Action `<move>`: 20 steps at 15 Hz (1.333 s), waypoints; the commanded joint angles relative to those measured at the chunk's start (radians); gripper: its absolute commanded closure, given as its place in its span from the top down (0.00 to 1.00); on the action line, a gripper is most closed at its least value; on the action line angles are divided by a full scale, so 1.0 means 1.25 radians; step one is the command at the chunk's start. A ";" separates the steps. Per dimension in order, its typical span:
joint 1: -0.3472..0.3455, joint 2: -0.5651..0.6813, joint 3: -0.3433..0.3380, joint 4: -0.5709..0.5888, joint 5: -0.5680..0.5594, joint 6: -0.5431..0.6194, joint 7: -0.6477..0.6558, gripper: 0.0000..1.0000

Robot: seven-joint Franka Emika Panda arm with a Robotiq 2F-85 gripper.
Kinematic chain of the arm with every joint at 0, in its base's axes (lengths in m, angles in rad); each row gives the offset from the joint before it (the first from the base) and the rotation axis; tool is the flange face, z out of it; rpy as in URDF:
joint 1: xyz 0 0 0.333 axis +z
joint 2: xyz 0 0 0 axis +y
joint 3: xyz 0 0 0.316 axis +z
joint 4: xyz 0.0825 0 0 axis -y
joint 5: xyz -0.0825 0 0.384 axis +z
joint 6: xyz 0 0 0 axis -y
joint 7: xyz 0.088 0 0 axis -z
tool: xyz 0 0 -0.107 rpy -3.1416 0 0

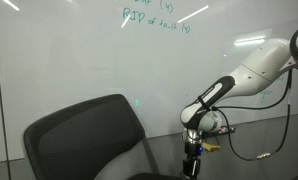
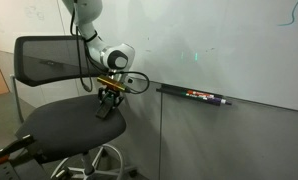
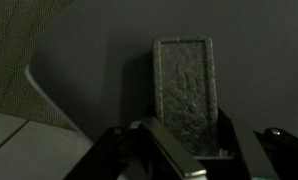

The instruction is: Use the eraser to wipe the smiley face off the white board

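Observation:
My gripper [image 1: 193, 152] hangs low beside the white board [image 1: 79, 60], just above the seat of the black chair [image 2: 74, 125]. In the wrist view its fingers [image 3: 194, 150] flank a grey felt eraser [image 3: 186, 90] on both sides and look shut on it. The eraser also shows below the fingers in an exterior view [image 2: 105, 111]. The white board [image 2: 229, 40] carries teal handwriting [image 1: 154, 18] near the top. I cannot make out the smiley face; only a faint small mark [image 1: 137, 103] shows above the chair back.
The mesh chair back [image 1: 89, 130] stands right in front of the board. A board ledge with markers [image 2: 194, 95] runs along the board's lower edge beside the gripper. Cables [image 1: 264, 150] hang from the arm.

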State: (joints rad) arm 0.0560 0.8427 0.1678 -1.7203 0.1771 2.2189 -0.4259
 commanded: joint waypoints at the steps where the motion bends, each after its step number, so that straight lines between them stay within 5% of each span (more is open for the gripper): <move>1: 0.002 0.050 0.023 0.073 -0.026 -0.080 0.029 0.31; 2: 0.002 0.059 0.027 0.082 -0.027 -0.092 0.029 0.50; 3: 0.000 0.064 0.032 0.089 -0.023 -0.102 0.031 0.81; 7: 0.000 0.016 0.037 0.060 -0.003 -0.122 0.079 1.00; 20: 0.022 -0.285 0.019 -0.210 0.087 -0.058 0.280 1.00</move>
State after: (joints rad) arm 0.0641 0.5846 0.2110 -1.8761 0.2743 2.0900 -0.1216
